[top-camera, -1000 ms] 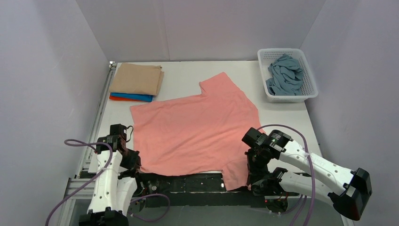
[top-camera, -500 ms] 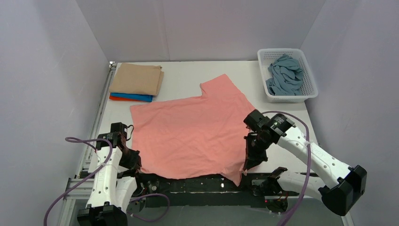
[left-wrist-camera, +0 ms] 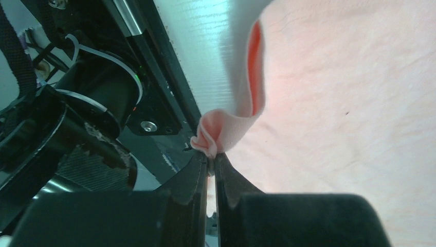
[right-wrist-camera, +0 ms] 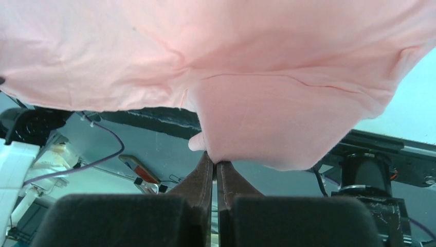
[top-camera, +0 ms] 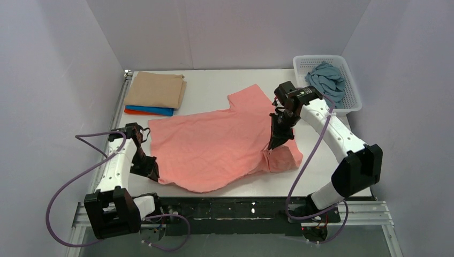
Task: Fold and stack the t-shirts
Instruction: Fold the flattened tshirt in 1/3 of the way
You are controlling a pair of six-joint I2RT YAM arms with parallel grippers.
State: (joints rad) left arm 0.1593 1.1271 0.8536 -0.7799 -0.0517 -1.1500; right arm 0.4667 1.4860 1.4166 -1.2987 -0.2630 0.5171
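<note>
A salmon-pink t-shirt (top-camera: 214,144) lies spread on the white table. My left gripper (top-camera: 151,172) is shut on its near-left corner; the pinched cloth bunch (left-wrist-camera: 216,136) shows at my fingertips. My right gripper (top-camera: 271,147) is shut on its near-right corner (right-wrist-camera: 216,154) and holds it lifted, folded back over the shirt's right side. A folded tan t-shirt (top-camera: 155,90) tops a stack at the back left, over a bright blue one (top-camera: 155,110) and an orange-red one (top-camera: 134,112). A dusty grey-blue t-shirt (top-camera: 324,84) lies crumpled in the basket.
A white plastic mesh basket (top-camera: 350,99) stands at the back right corner. Grey walls close in the table on three sides. A black rail (top-camera: 225,206) with the arm bases runs along the near edge.
My right gripper has lifted the near-right corner from the table's front edge and carried it back and up over the shirt. My left gripper moved back a little with its corner.
</note>
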